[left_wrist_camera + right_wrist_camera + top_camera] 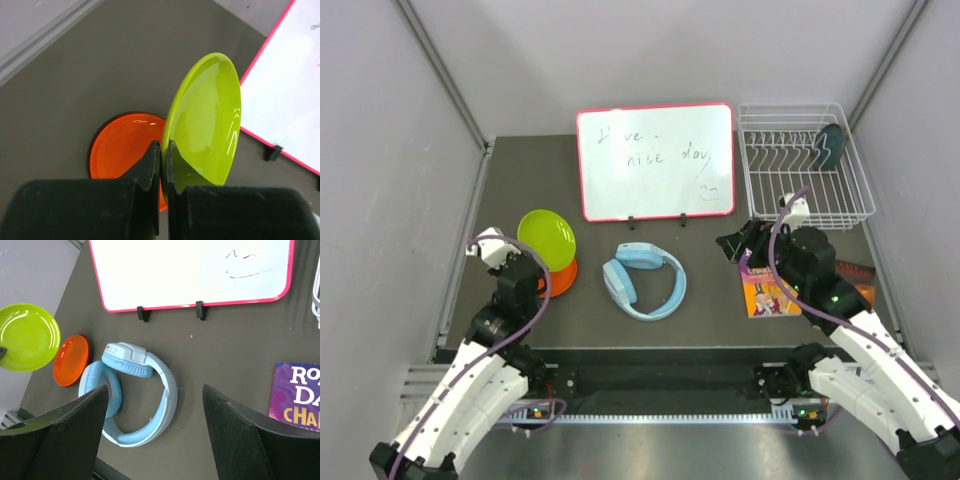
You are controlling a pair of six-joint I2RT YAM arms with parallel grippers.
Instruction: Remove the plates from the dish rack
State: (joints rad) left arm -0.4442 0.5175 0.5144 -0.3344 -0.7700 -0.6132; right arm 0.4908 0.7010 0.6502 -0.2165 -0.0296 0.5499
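Plastic, so probably light, stiff and glossy-slick; best pinched at the rim.
- The yellow-green plate [547, 238], frame left, is clamped edgewise by the left fingers [151, 165] above the orange plate [563, 276] on the desk [700, 300].
- The dark green plate [831, 146] stands upright in the dish rack [745, 160], upper right.
- The right fingers [235, 430] are spread and empty.

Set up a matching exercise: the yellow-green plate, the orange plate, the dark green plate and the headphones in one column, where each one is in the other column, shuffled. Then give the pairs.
1. yellow-green plate
2. orange plate
3. dark green plate
4. headphones

A. standing on edge in the dish rack
B. lying flat, left of the headphones
C. clamped by its rim in the left gripper
D. lying in front of the whiteboard

Pairs: 1-C, 2-B, 3-A, 4-D
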